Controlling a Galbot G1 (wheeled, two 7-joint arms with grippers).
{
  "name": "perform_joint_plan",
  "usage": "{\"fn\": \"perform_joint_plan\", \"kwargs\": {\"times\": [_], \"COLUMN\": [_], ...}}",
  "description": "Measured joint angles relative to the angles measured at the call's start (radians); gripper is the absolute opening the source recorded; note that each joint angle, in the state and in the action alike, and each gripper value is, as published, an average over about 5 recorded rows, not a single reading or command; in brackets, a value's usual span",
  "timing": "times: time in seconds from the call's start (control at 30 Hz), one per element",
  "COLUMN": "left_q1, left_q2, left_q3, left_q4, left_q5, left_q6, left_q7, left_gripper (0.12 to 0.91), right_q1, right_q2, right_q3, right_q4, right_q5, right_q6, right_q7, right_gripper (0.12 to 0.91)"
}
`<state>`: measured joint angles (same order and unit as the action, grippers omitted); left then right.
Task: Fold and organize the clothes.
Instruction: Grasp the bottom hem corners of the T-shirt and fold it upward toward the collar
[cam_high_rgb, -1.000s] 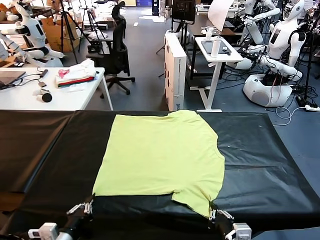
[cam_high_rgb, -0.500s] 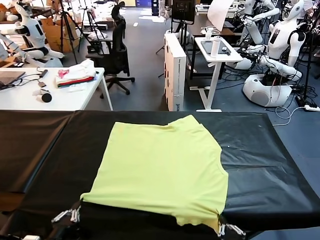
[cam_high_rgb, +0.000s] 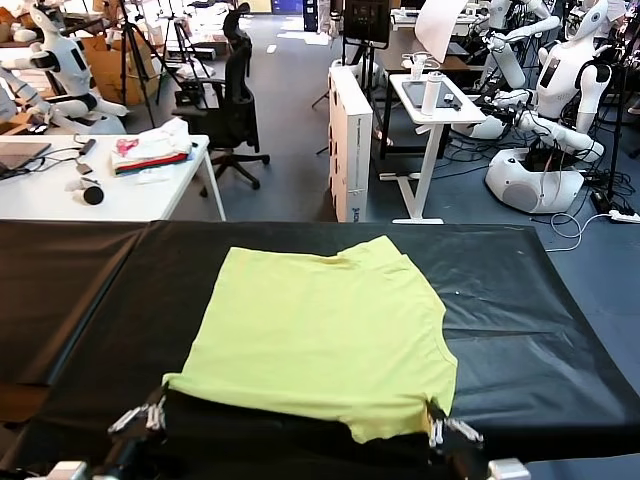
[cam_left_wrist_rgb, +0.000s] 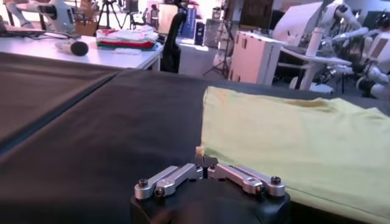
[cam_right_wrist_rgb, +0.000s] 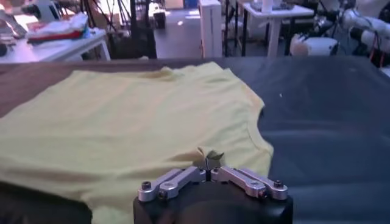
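Shifted slightly back from the near edge since half a second ago: T-shirt (cam_high_rgb: 325, 335), mostly flat on black desk (cam_high_rgb: 520, 330), its near edge lifted. Left gripper (cam_high_rgb: 150, 413) and right gripper (cam_high_rgb: 437, 428) jaws clamped on near corners.

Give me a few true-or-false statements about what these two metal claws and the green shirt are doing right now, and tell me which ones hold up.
1. Both grippers are pinching the T-shirt. True: the left gripper is shut on a near corner, and the right gripper is shut on the near edge.
2. The T-shirt hangs in the air, clear of the table. False: most of it lies on the black table.
3. The T-shirt is rolled into a tight ball. False: it is spread out mostly flat.
4. A pile of pink, white and red cloth sits on a separate white desk behind. True.
5. The grippers hold the far edge of the T-shirt. False: they hold the near edge, closest to the robot.
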<state>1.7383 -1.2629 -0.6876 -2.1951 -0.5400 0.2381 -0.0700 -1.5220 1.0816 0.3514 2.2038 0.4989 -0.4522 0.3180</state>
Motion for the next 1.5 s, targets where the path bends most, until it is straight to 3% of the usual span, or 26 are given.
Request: {"fn": "perform_joint_plan", "kwargs": {"times": [0.53, 1.0, 1.13, 1.2, 1.3, 1.5], "left_q1": [-0.202, -0.255, -0.261, -0.263, -0.264, -0.254], "left_q2": [0.035, 0.047, 0.046, 0.045, 0.042, 0.04], "left_q3": [0.028, 0.045, 0.049, 0.051, 0.053, 0.049], "left_q4": [0.135, 0.218, 0.229, 0.232, 0.236, 0.235], "left_q5": [-0.007, -0.002, 0.0, 0.002, 0.008, 0.013], "left_q6": [0.011, 0.011, 0.013, 0.017, 0.02, 0.021], "left_q7": [-0.002, 0.001, 0.001, 0.0, 0.0, -0.006], "left_gripper": [0.148, 0.148, 0.148, 0.151, 0.192, 0.527], "right_q1": [0.275, 0.313, 0.31, 0.305, 0.294, 0.252], "right_q2": [-0.004, 0.001, 0.001, 0.0, -0.004, -0.028], "right_q3": [-0.077, -0.091, -0.084, -0.078, -0.069, -0.043], "right_q4": [-0.201, -0.239, -0.238, -0.233, -0.221, -0.179], "right_q5": [0.025, 0.025, 0.024, 0.024, 0.024, 0.024], "right_q6": [0.002, -0.001, -0.001, 0.0, 0.0, -0.006], "right_q7": [0.004, 0.003, -0.015, -0.026, -0.034, -0.057], "right_gripper": [0.138, 0.138, 0.147, 0.203, 0.371, 0.748]}}
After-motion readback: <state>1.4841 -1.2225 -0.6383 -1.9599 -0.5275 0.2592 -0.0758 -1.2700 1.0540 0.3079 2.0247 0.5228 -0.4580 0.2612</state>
